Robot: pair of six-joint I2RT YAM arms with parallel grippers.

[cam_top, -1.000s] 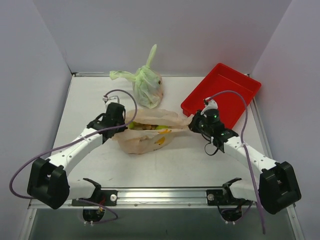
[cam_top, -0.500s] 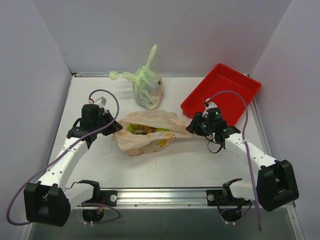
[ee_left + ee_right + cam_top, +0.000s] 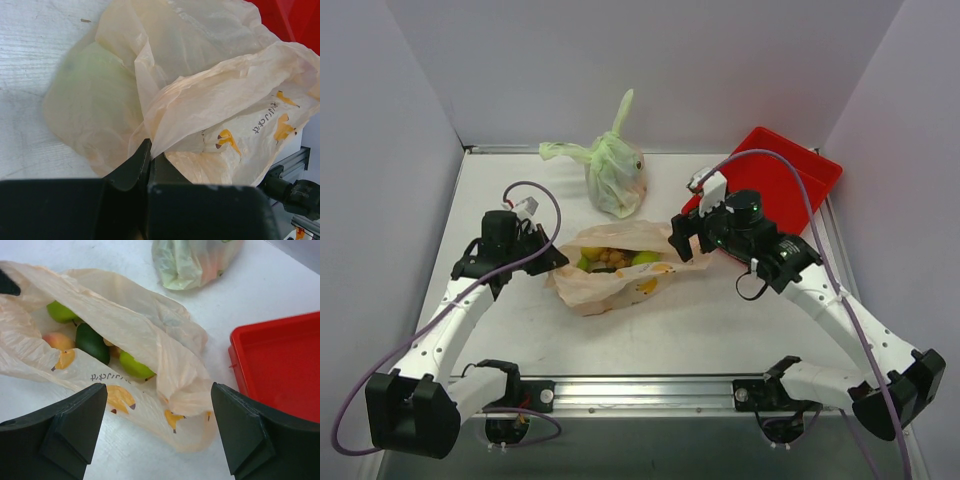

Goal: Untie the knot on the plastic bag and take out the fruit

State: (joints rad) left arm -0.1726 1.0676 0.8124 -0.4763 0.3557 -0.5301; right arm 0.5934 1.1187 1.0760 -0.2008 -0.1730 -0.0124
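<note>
The plastic bag (image 3: 610, 285) lies crumpled mid-table with its mouth gaping. Its knot is out of view. Fruit (image 3: 612, 258) shows inside the bag. The right wrist view picks out a green apple (image 3: 132, 365), a second green one (image 3: 61, 311), a dark green piece (image 3: 92, 342) and a peach-pink one (image 3: 56, 340). My left gripper (image 3: 556, 262) is shut on a fold of the bag's left edge (image 3: 165, 127), with the film pinched between its fingertips (image 3: 145, 150). Above the bag's right end hangs my right gripper (image 3: 682, 240) (image 3: 159, 390), open and holding nothing.
A tied light green bag (image 3: 615, 178) (image 3: 195, 260) stands just behind the orange one. A red tray (image 3: 790, 185) (image 3: 280, 365) sits at the back right, close to my right arm. White walls close in the table on three sides.
My right gripper has opened, let go of the bag's right end and risen to the left. The left gripper still holds its edge, and the bag's mouth now gapes wider.
</note>
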